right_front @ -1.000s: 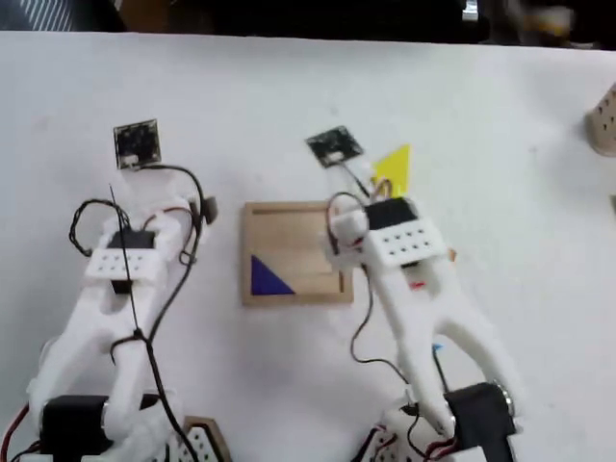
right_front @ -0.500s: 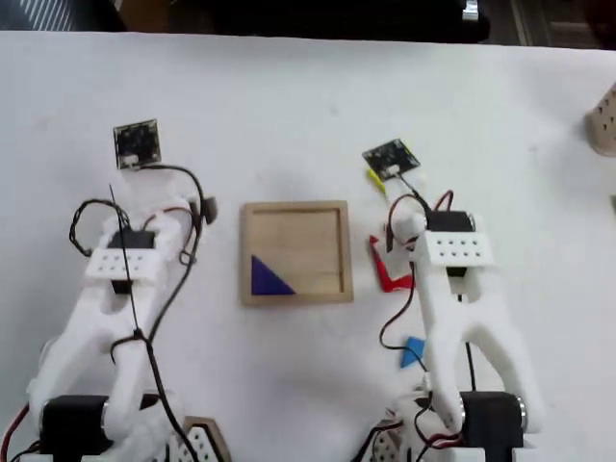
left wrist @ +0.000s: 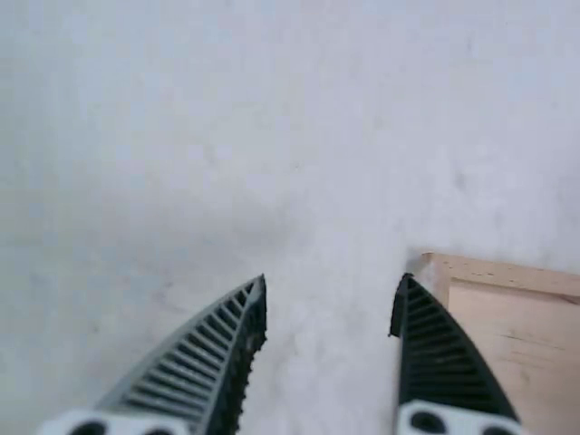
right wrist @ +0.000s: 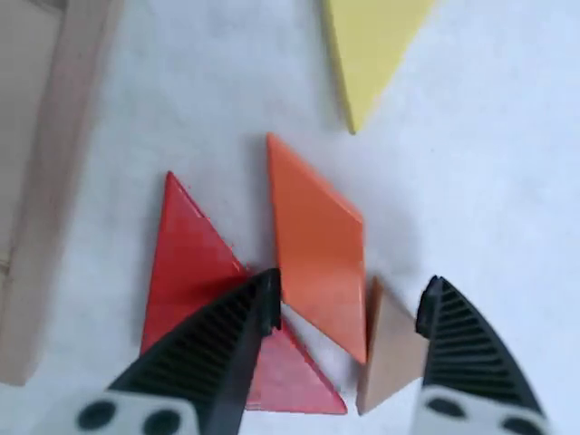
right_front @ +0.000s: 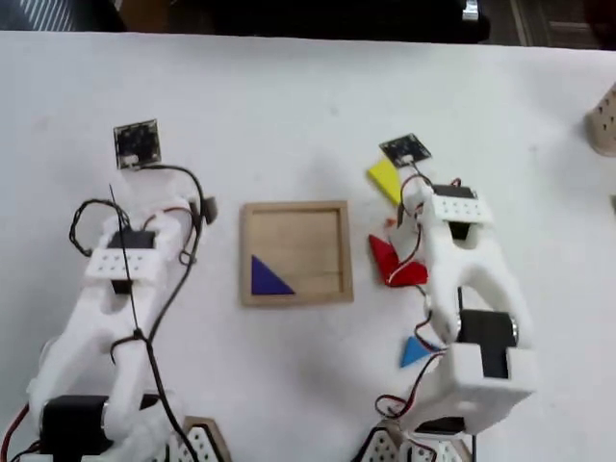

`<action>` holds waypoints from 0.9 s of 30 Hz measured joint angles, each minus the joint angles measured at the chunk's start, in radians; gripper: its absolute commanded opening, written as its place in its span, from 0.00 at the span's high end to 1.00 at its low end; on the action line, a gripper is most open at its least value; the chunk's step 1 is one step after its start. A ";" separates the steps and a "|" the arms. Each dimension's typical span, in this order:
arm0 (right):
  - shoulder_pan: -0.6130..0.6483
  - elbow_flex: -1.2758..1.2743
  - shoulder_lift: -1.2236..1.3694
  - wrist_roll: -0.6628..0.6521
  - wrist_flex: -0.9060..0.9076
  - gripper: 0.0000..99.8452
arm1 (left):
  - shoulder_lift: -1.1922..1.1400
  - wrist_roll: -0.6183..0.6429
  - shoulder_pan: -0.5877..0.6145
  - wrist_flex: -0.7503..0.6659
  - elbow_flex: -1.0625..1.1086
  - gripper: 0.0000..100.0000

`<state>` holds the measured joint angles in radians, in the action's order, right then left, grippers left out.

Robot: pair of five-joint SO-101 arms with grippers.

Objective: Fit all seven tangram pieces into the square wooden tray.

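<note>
**Right arm moved off tray**

I have swung the right arm away from the right edge of the tray (right_front: 246, 241) and drawn it back. The right pincer (right wrist: 349, 294) now hangs spread over the red triangle (right_front: 393, 260) and the orange piece (right wrist: 317, 263). The light blue triangle (right_front: 416, 351) is now uncovered.

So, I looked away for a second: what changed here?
The right arm swung rightward off the wooden tray; its tool now hangs open over the orange parallelogram. Nothing was taken hold of. The left arm and the dark blue triangle in the tray stayed put.
</note>
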<state>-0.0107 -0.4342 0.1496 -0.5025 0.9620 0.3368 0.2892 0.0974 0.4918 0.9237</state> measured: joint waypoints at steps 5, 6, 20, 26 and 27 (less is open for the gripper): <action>0.028 0.031 0.015 0.009 0.026 0.75 | 0.000 0.000 0.000 0.000 0.000 0.77; 0.038 0.032 0.015 0.009 0.026 0.75 | 0.000 0.000 0.000 0.000 0.000 0.77; 0.057 0.190 0.180 0.009 0.071 0.97 | 0.000 0.000 0.000 0.000 0.000 0.77; 0.057 0.229 0.190 0.043 0.118 0.97 | 0.000 0.000 0.000 0.000 0.000 0.77; 0.057 0.233 0.190 0.057 0.127 0.97 | 0.000 0.000 0.000 0.000 0.000 0.77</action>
<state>0.0460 -0.2010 0.3399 -0.4457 1.0894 0.3368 0.2892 0.0974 0.4918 0.9237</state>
